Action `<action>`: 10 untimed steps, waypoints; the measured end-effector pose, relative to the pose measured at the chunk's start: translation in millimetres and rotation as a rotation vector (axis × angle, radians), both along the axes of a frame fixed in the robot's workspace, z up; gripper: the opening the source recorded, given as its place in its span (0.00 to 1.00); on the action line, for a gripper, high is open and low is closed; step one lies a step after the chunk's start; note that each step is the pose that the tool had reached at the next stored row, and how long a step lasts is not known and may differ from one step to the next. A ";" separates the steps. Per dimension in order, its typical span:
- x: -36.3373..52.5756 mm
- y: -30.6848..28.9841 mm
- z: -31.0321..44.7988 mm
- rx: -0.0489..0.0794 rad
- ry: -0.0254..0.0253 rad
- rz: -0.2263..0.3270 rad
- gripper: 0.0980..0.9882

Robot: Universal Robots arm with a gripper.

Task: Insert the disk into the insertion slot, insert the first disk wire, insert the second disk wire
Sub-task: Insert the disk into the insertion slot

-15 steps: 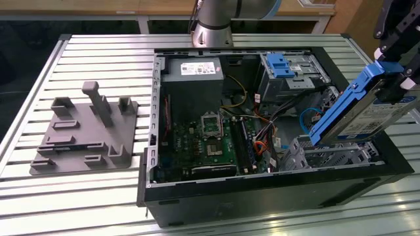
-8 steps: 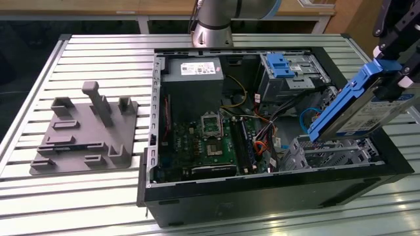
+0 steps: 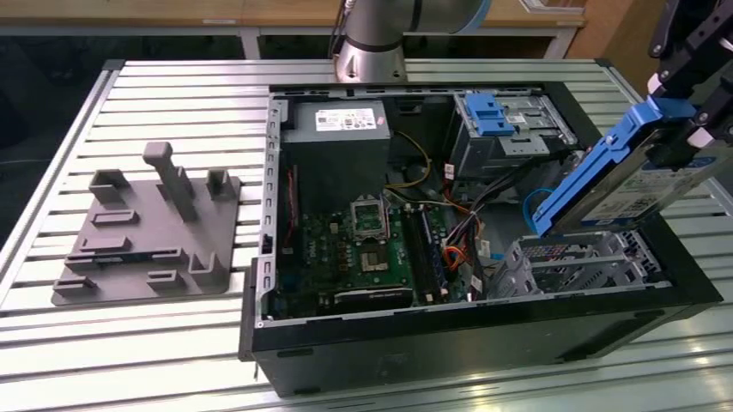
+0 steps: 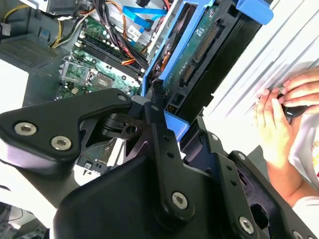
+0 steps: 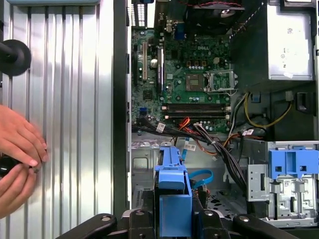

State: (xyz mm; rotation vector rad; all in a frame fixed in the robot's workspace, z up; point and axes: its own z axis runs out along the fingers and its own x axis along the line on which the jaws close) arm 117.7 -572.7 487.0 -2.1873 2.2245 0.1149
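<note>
The claw (image 3: 681, 129) grips the disk (image 3: 619, 184) by its upper end. The disk's long axis slants steeply down and away from the claw, toward the insertion slot (image 3: 572, 262) close beneath its lower end.

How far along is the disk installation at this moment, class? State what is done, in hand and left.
Done: the disk is off the table, clamped in the gripper. In hand: it hangs tilted above the insertion slot, not yet inside. Left: seating it, and both wires; its connector edge is bare.
</note>
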 end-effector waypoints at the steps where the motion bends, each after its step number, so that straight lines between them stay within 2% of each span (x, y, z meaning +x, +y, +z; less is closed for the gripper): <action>1: 0.0 0.0 0.0 0.000 0.0000 0.000 0.30; 10: 0.0 0.0 -0.1 0.000 -0.0007 0.000 0.30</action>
